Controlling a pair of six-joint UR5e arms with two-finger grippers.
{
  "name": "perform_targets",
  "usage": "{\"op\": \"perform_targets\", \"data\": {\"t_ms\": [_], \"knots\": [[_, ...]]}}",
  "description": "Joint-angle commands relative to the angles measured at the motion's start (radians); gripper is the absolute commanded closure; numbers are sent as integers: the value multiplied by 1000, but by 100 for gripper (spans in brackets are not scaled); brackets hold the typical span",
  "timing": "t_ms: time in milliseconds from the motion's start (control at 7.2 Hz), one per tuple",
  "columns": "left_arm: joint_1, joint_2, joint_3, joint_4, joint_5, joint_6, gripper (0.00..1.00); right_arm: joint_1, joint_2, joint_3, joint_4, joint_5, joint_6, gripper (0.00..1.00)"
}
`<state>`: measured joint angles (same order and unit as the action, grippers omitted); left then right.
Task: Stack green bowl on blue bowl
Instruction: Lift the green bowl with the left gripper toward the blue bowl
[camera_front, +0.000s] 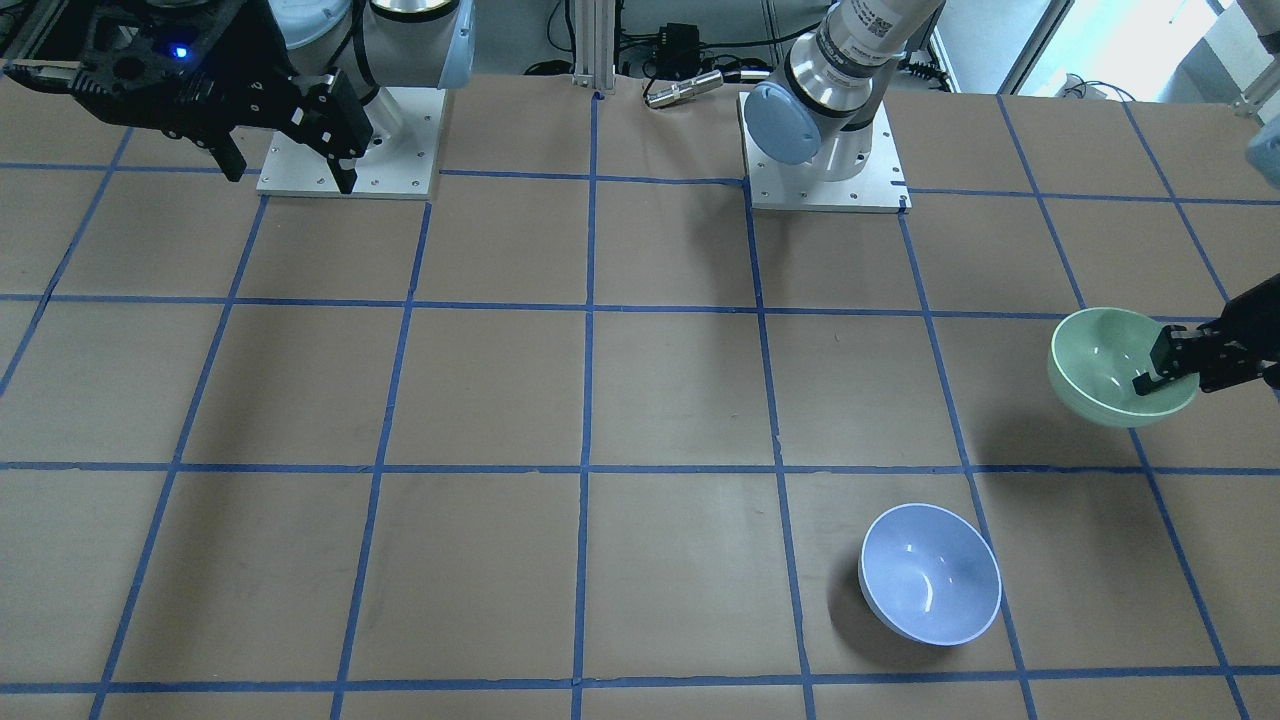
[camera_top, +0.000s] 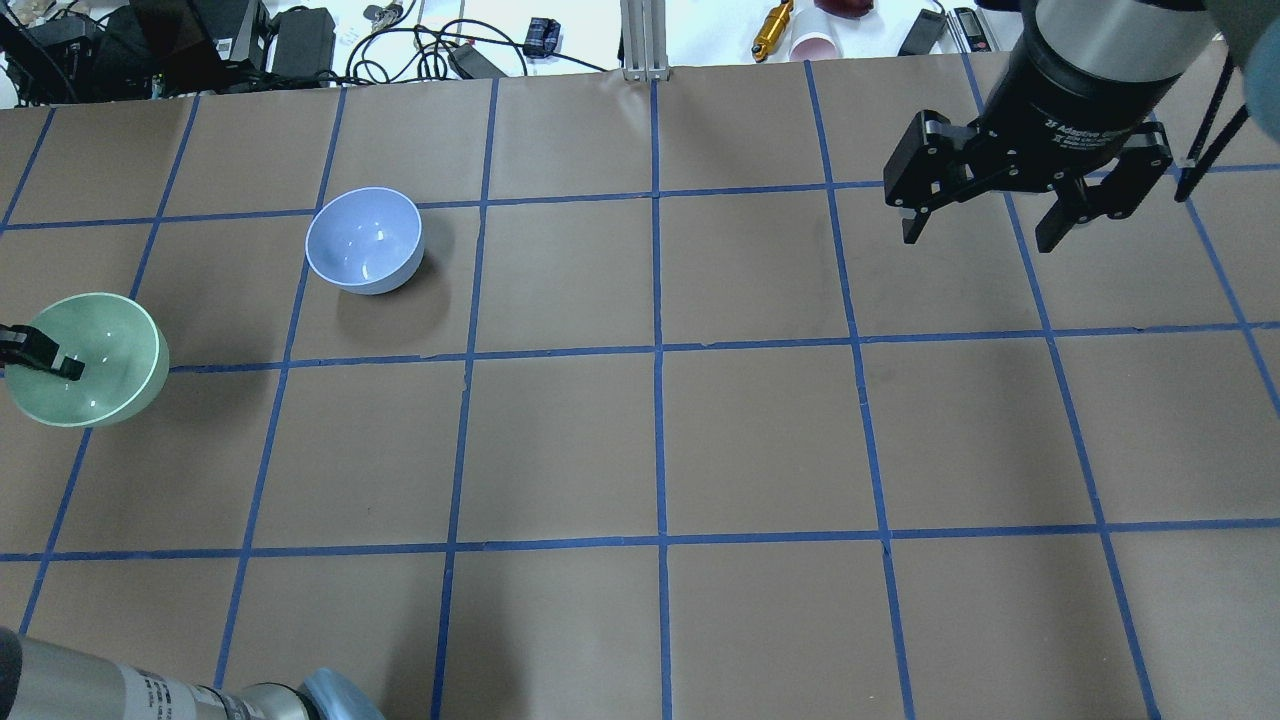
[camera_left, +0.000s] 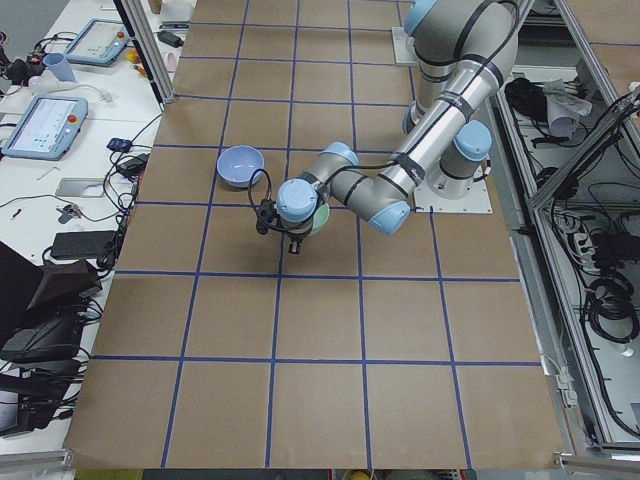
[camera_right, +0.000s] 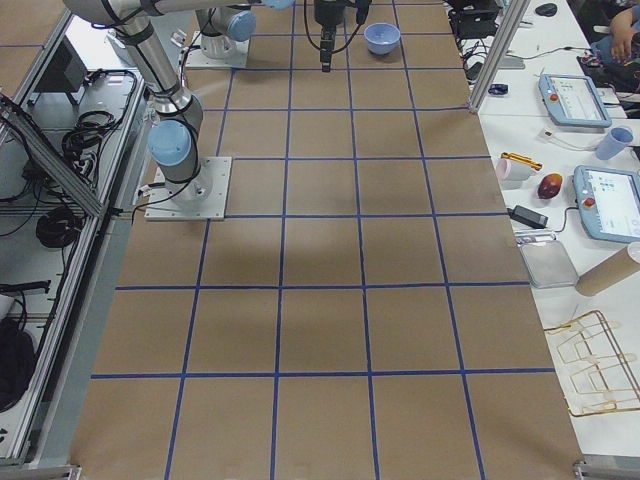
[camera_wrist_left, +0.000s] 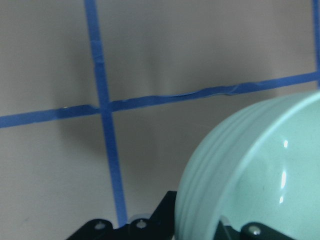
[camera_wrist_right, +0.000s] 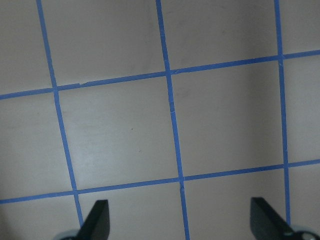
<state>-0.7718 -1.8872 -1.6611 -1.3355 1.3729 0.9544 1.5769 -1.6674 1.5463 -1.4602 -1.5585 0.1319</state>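
My left gripper (camera_front: 1150, 382) is shut on the rim of the green bowl (camera_front: 1105, 360), one finger inside and one outside. It holds the bowl tilted a little above the table, at the left edge of the overhead view (camera_top: 100, 350). The left wrist view shows the bowl (camera_wrist_left: 260, 175) filling the lower right, gripped at the bottom edge. The blue bowl (camera_front: 930, 575) stands upright on the table, apart from the green bowl, further from the robot (camera_top: 365, 240). My right gripper (camera_top: 985, 225) is open and empty, high over the far right of the table.
The table (camera_top: 660, 440) is brown with a blue tape grid. The arm bases (camera_front: 825, 180) are bolted on white plates at the robot's side. Cables, tools and a cup (camera_top: 815, 45) lie beyond the far edge.
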Motion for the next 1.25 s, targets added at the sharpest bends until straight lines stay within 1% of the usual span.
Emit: {"op": "perform_targets", "data": {"t_ms": [0, 139, 278, 417, 694, 833, 972, 1111], "knots": [[-159, -3, 102, -48, -12, -174, 100, 0, 0, 0, 0, 0, 0, 0], [-212, 2, 115, -47, -14, -289, 100, 0, 0, 0, 0, 0, 0, 0], [-251, -4, 125, -36, -11, -334, 100, 0, 0, 0, 0, 0, 0, 0], [-260, -22, 162, -34, -14, -373, 100, 0, 0, 1, 0, 0, 0, 0], [-286, -103, 219, -36, -14, -445, 100, 0, 0, 1, 0, 0, 0, 0], [-341, -122, 245, -34, -14, -520, 100, 0, 0, 0, 0, 0, 0, 0], [-368, -150, 283, -33, -14, -570, 100, 0, 0, 0, 1, 0, 0, 0], [-383, -176, 305, -33, -37, -606, 100, 0, 0, 1, 0, 0, 0, 0]]}}
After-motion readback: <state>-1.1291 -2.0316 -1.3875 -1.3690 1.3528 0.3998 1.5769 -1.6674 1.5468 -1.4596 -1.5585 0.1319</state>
